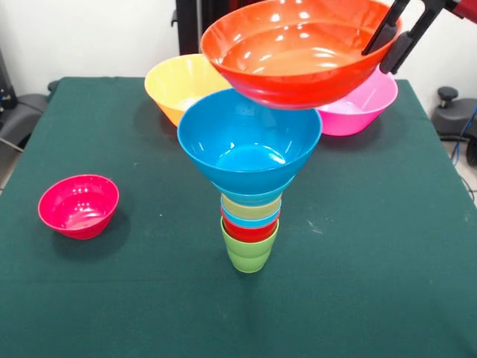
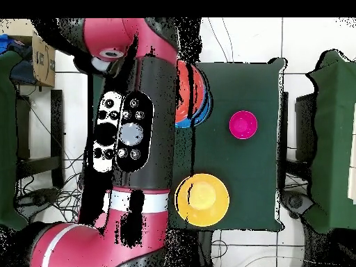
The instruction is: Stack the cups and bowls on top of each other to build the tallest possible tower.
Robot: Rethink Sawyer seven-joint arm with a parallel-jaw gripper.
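Note:
The tower [image 1: 250, 216] stands mid-table: a lime green cup [image 1: 249, 253] at the base, red, light blue and yellow cups nested above it, and the medium blue bowl [image 1: 250, 145] on top. My gripper [image 1: 378, 58] is shut on the right rim of the wide red-orange bowl [image 1: 298, 48], one finger inside and one outside. It holds the bowl tilted just above the blue bowl. In the overhead view the arm hides the gripper; the red-orange bowl [image 2: 185, 90] and the blue bowl [image 2: 203, 111] peek out beside it.
The small magenta bowl [image 1: 78, 205] sits alone on the green table [image 1: 373, 261] at the left, and also shows in the overhead view [image 2: 243, 124]. The large yellow-orange bowl [image 1: 175, 83] [image 2: 202, 199] and the large pink bowl [image 1: 365, 104] stand at the far side.

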